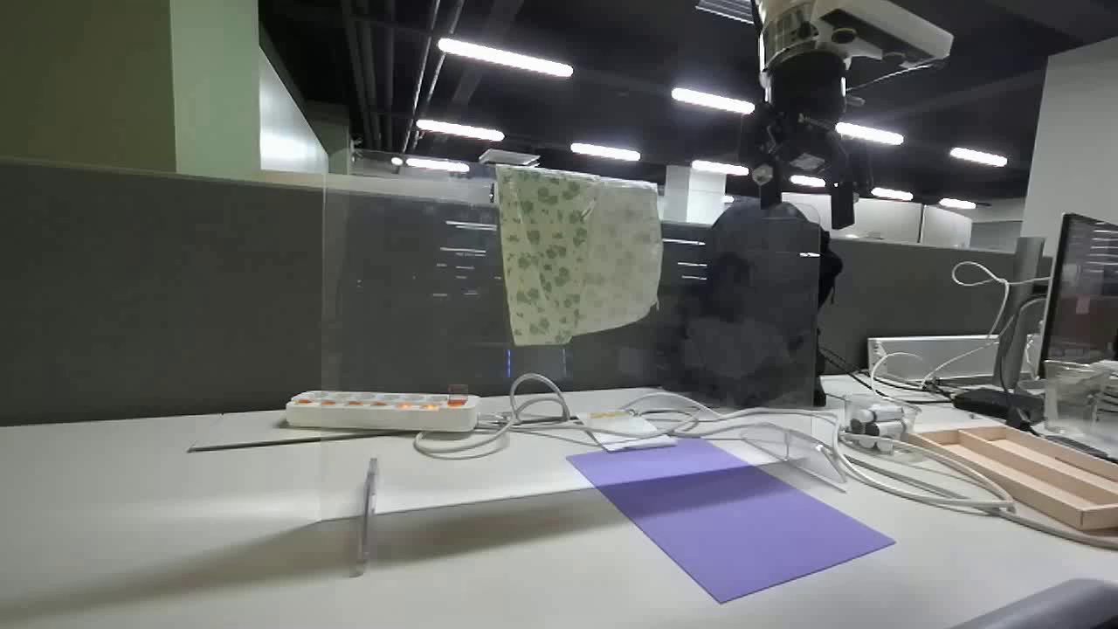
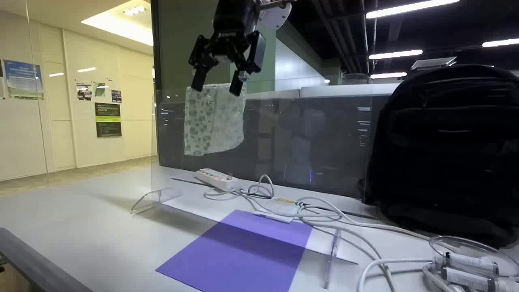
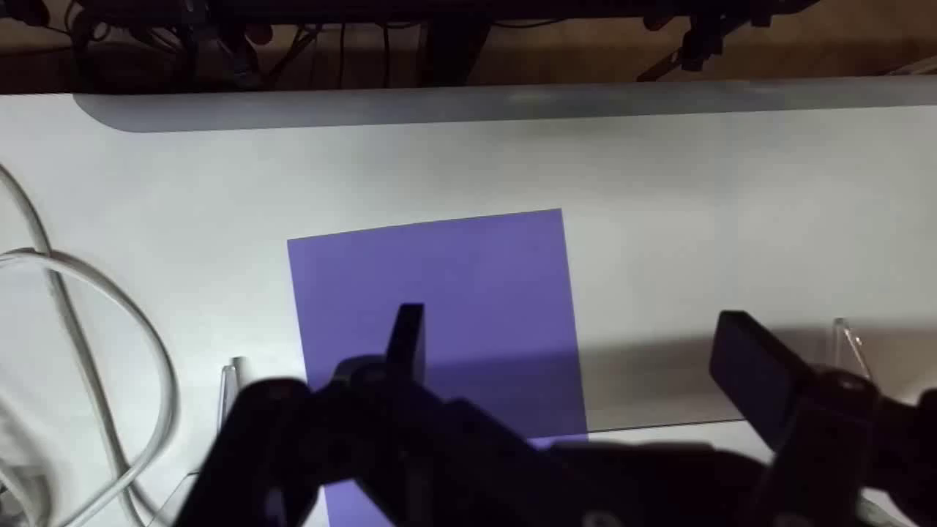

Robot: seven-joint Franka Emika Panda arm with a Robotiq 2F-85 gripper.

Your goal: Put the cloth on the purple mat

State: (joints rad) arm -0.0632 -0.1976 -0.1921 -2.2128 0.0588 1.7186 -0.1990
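Note:
The cloth (image 1: 546,262) is pale green with a leaf pattern. It hangs over the top edge of an upright clear panel; it also shows in an exterior view (image 2: 215,121). The purple mat (image 1: 742,533) lies flat on the table, crossing beneath the panel; it shows in an exterior view (image 2: 243,251) and the wrist view (image 3: 439,285). My gripper (image 1: 806,199) is open and empty, high above the table and apart from the cloth. In an exterior view its fingertips (image 2: 217,84) overlap the cloth's top edge. In the wrist view the open fingers (image 3: 571,329) frame the mat's edge.
The clear panel (image 1: 410,332) stands on clear feet (image 1: 365,515). A power strip (image 1: 384,412) and white cables (image 1: 541,419) lie behind it. A wooden tray (image 1: 1022,472), a clear cup of batteries (image 1: 876,424), a monitor (image 1: 1083,297) and a black backpack (image 2: 446,154) are around.

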